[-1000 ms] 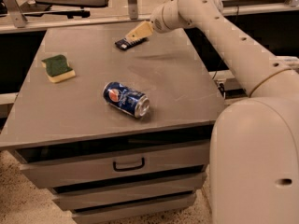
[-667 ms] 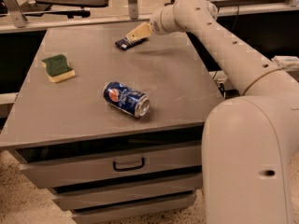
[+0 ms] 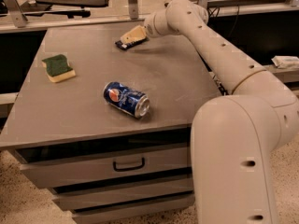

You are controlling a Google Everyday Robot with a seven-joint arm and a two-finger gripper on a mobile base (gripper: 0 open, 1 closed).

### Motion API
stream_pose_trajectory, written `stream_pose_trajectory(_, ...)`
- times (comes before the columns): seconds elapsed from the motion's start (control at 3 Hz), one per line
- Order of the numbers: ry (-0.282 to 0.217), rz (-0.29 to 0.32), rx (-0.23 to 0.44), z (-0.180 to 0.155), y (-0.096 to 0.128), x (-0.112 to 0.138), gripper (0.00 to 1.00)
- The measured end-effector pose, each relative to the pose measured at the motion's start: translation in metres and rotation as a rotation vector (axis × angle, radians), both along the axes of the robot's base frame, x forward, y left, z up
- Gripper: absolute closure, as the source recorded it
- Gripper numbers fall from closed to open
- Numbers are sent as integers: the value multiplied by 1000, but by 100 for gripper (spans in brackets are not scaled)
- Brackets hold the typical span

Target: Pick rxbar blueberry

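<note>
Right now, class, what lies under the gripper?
The gripper, at the far edge of the table, covers much of the rxbar blueberry; only its left end and near long edge show, the rest is hidden.

On the grey cabinet (image 3: 177, 78), a Pepsi can (image 3: 126, 99) lies sideways, well apart from a green-and-yellow sponge (image 3: 58, 67).

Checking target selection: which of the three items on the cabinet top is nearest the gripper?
The dark snack bar at the far edge, with the gripper right at it. The blue can lies centrally; the green sponge sits far left.
</note>
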State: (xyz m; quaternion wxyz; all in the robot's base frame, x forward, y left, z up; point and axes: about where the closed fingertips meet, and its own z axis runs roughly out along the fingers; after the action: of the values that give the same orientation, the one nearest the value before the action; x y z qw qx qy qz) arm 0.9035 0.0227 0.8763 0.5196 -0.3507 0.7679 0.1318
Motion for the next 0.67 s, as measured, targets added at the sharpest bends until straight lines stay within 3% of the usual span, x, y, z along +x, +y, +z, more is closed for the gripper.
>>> stream_pose_trajectory(0.33,29,28,5,-8,14,-2,0)
stream_pose_trajectory(0.67,60,51,3,-18,26,-6,18)
